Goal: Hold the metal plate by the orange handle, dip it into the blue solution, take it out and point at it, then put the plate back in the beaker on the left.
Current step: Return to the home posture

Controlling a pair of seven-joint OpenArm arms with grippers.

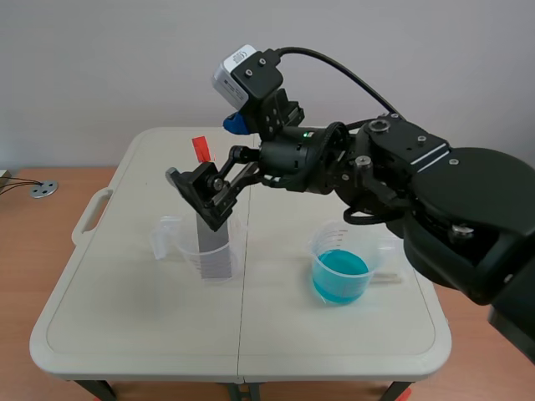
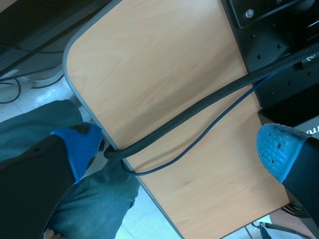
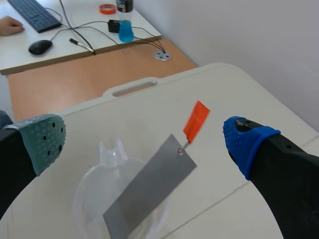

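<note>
1. Far left first: the left claw [image 2: 177, 149] isn't over the white surface [image 1: 125, 317] at all. Its wrist view shows a wooden desk [image 2: 164, 64] with a braided cable [image 2: 199, 107] running across it. Its blue pads are spread wide with nothing between them, so I'd say it's just parked out of the way.

2. The clear beaker [image 1: 185, 246] on the left of the surface has the metal plate [image 1: 216, 252] in it. The plate stands on its lower edge and leans against the rim. That's handy, because the tilt pokes the top end out over the rim.

3. The orange handle [image 1: 201, 149] is a little tag fixed to the plate's top edge and sits well clear of the glass. I reckon that's why you grab there: a dry, reachable spot, and the metal stays untouched for the dip.

4. The right claw [image 3: 147, 142] comes in from the right, past the middle, and hovers over that beaker. Its fingers are spread wide and pinching nothing. In its wrist view the handle sits between the two pads, nearer the blue one and not touching either. It looks like a line-up for the grab, which isn't done yet.

5. Further right is the second beaker [image 1: 322, 242] with the blue solution [image 1: 339, 276]. It stands well apart from the first, so there's room to swing the plate over.
</note>
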